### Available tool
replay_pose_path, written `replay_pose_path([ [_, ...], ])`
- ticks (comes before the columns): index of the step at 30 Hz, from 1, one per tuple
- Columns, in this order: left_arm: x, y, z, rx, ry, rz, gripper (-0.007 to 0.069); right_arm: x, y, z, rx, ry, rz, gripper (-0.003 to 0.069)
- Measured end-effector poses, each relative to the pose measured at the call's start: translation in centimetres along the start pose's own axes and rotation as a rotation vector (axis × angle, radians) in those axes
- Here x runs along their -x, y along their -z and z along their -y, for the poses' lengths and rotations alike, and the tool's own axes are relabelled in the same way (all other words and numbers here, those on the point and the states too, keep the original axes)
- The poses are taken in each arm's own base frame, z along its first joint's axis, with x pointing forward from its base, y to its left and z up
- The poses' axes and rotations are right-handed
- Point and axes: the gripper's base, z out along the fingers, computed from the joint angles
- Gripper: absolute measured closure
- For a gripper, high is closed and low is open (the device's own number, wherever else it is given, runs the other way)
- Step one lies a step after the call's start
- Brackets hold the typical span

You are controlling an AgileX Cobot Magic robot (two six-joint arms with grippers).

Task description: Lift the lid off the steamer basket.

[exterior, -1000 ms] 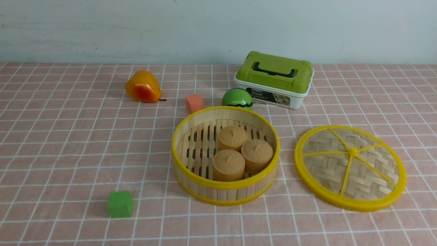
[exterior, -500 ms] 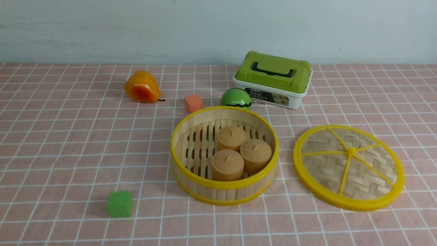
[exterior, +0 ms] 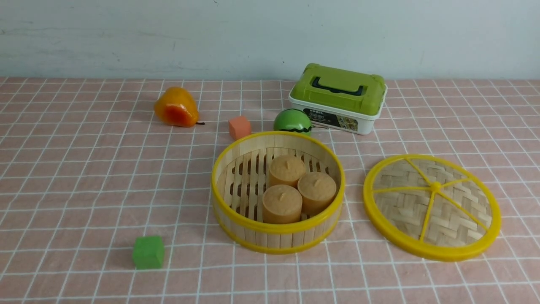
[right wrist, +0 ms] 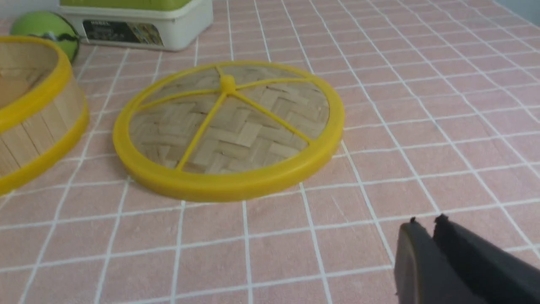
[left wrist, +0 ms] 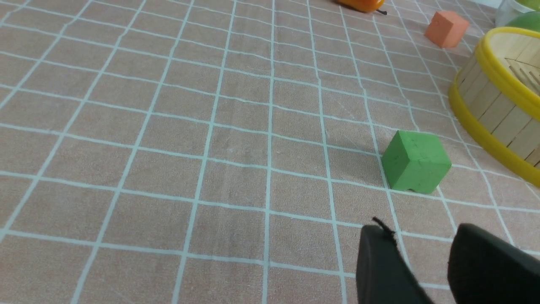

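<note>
On the pink, white-gridded tablecloth (exterior: 105, 169), to the right of the steamer basket (exterior: 276, 240), lies the lid (exterior: 455, 211), a flat disc of woven pale bamboo with smooth yellow rim and spokes. The round, slatted basket, open on top, holds three tan, peaked buns (exterior: 282, 204). Only the wrist views show the grippers: the left gripper (left wrist: 415, 232) has its dark fingers spread, nothing between them; the right gripper (right wrist: 427, 223) shows a slight gap between its tips, also empty.

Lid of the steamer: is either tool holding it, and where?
Nothing is held; the lid lies on the table, away from both tools.
</note>
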Motion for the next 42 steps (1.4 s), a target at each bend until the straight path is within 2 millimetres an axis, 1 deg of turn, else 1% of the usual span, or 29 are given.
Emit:
replay_pose_path([
  [3,0.00,0.00,0.00,0.000,0.000,0.000,0.0385,-0.09,0.01,0.00,0.004,-0.004,-0.013,0.0623],
  [10,0.00,0.00,0.00,0.000,0.000,0.000,0.0385,-0.20,0.08,-0.29,0.074,-0.026,-0.043,0.0614],
  [42,0.00,0.00,0.00,0.000,0.000,0.000,0.0385,-0.23,0.10,-0.26,0.073,-0.021,-0.052,0.0575],
])
